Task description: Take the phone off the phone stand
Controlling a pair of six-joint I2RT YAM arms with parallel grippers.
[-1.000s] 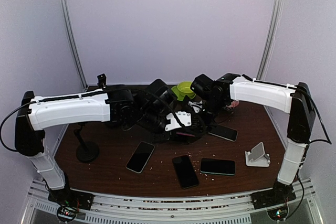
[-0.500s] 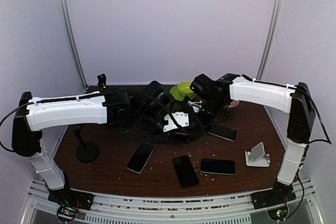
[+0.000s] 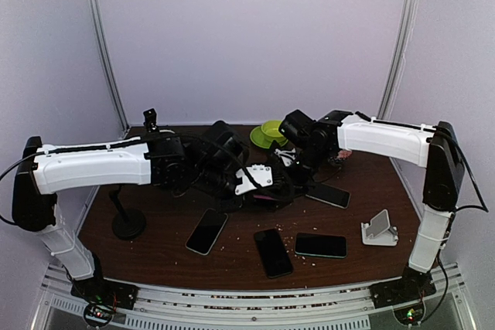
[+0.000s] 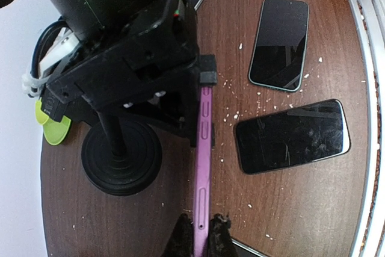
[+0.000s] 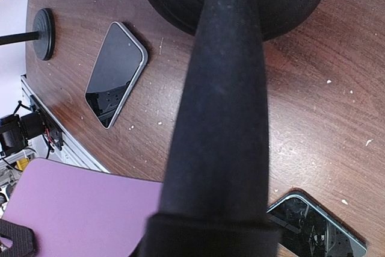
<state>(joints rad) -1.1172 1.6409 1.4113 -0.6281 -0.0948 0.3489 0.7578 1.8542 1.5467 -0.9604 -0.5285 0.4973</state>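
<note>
The phone [image 4: 204,167] is purple and shows edge-on in the left wrist view. My left gripper [image 4: 201,240] is shut on its near end. Its far end sits in the black clamp [image 4: 207,79] of the phone stand, whose round base [image 4: 120,157] rests on the table. In the right wrist view the stand's pole [image 5: 222,106] fills the middle, running down between my right gripper's jaws, which grip it; the phone's purple back [image 5: 78,209] shows at lower left. From above, both wrists meet over the stand [image 3: 271,193], which hides most of the phone.
Several dark phones lie flat on the brown table: [image 3: 206,230], [image 3: 273,252], [image 3: 320,246], and another [image 3: 329,194] by the right wrist. A white phone stand [image 3: 379,229] sits at right, a second black stand [image 3: 128,222] at left, a green bowl [image 3: 271,133] behind.
My left arm has drawn a little to the left and back, its wrist with it. The right arm has hardly moved. Both grips are unchanged.
</note>
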